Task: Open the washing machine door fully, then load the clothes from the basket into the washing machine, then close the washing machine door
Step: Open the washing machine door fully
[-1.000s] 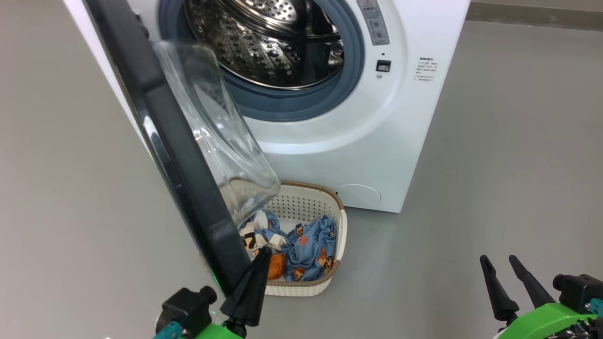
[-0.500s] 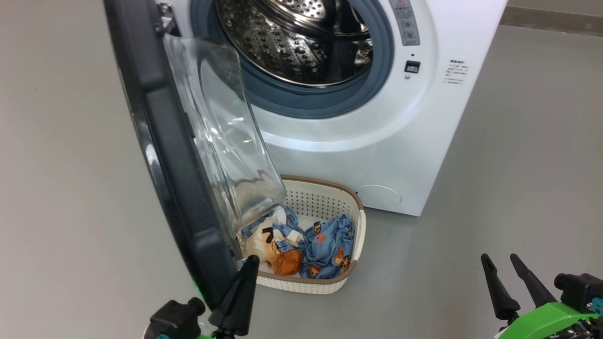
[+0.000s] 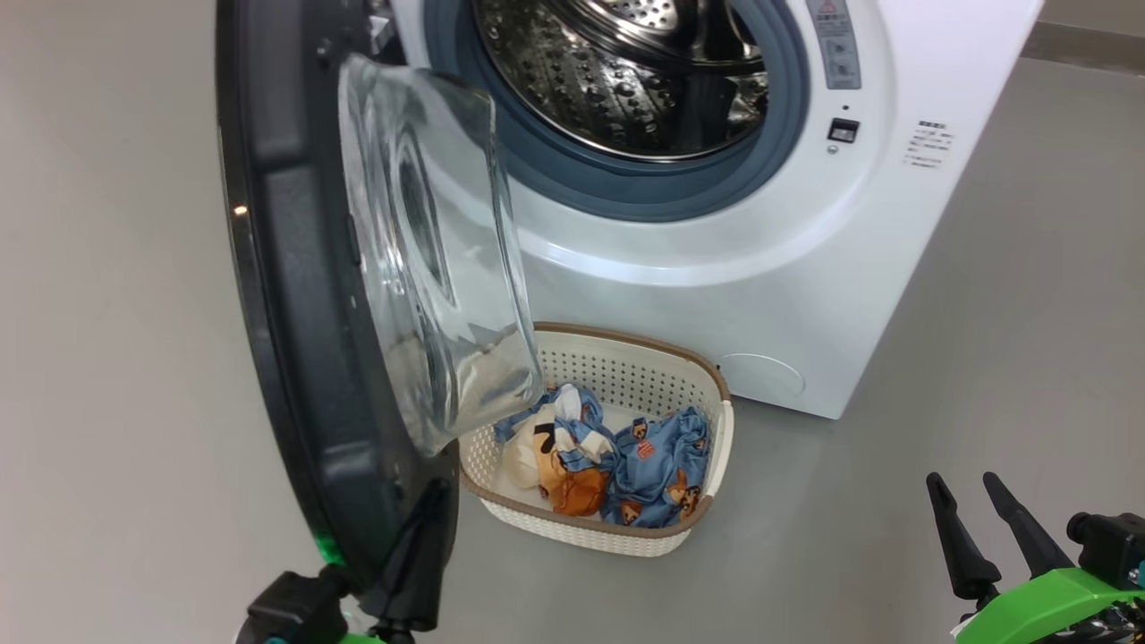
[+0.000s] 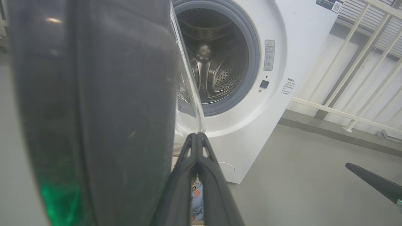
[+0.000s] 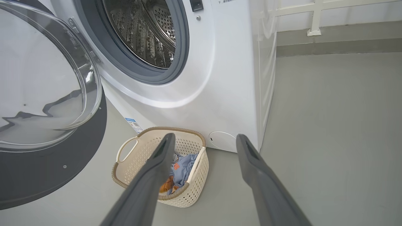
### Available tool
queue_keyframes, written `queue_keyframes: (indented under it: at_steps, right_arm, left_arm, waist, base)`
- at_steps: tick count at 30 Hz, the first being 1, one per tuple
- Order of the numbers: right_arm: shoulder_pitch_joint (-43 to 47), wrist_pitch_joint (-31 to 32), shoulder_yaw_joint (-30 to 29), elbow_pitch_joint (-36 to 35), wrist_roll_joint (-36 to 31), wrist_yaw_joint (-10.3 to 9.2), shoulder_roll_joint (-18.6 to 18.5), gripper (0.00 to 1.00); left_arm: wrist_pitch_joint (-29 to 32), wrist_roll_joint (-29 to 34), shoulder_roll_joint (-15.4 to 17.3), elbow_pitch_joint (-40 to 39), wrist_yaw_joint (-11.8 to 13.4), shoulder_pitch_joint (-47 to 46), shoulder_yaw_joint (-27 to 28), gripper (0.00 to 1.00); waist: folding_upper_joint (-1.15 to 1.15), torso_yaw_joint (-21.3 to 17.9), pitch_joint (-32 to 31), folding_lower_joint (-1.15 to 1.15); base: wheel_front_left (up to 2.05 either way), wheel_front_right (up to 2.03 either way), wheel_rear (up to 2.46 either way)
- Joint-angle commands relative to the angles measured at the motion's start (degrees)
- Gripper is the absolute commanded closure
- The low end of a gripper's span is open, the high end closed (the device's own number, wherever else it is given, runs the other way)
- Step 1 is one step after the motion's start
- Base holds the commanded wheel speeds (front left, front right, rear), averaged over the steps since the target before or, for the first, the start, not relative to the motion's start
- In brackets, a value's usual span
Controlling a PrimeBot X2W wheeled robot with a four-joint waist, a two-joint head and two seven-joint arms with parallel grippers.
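Observation:
The washing machine (image 3: 716, 268) stands with its steel drum (image 3: 626, 80) exposed. The washing machine door (image 3: 286, 358) hangs open to the left, its glass bowl (image 3: 429, 268) facing the machine. On the floor under the door's edge sits the basket (image 3: 590, 537), holding the blue bear-print clothes (image 3: 657, 461). My left gripper (image 3: 436, 492) is shut, its tip at the inner side of the door's lower rim; the left wrist view shows the same gripper (image 4: 197, 135) beside the door (image 4: 119, 110). My right gripper (image 3: 963, 483) is open and holds nothing, low at the right and apart from the basket (image 5: 135, 157).
Grey floor (image 3: 984, 358) stretches to the right of the machine and basket. A white railing (image 4: 361, 62) and a low grey kerb (image 4: 329, 131) run behind the machine's right side. The door's glass overhangs the basket's left part.
The door has swung wider from the machine, and my shut left gripper has moved left along with its lower rim. The head camera has turned. The right gripper has moved a little.

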Motion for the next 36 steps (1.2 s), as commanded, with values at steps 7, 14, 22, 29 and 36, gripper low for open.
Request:
queue_keyframes:
  at_steps: [7,14,22,29,36]
  right_arm:
    - [-0.6,-0.7,0.9,-1.7,-0.9,0.09,-0.8,0.00]
    - [-0.9,-0.7,1.1,-1.9,-1.0,0.09,-0.9,0.00]
    - [-1.1,-0.7,1.1,-2.2,-1.1,0.09,-1.2,0.00]
    - [-1.4,-0.7,1.3,-2.2,-1.0,0.09,-1.8,0.00]
    - [-2.4,-0.7,2.2,-2.0,-0.7,0.09,-2.5,0.00]
  left_arm:
    - [-0.3,-0.1,2.2,-2.1,2.7,-1.0,5.5,1.00]
    - [-0.3,-0.7,3.4,-0.7,4.4,-2.2,8.7,1.00]
    - [-0.5,-1.3,5.6,1.3,6.6,-3.6,13.6,1.00]
    - [-0.7,-1.6,7.4,5.5,7.2,-6.7,18.4,1.00]
    - [-0.8,-1.0,8.9,9.6,7.2,-9.5,23.5,1.00]
  waist:
    - [0.00,1.9,0.4,0.00]
    - [0.00,2.0,1.0,0.00]
    - [0.00,1.7,2.3,0.00]
    - [0.00,1.7,3.2,0.00]
    - [0.00,1.1,3.8,0.00]
  base:
    - [0.00,0.00,0.00]
    - [0.00,0.00,0.00]
    - [0.00,0.00,0.00]
    - [0.00,0.00,0.00]
    - [0.00,0.00,0.00]
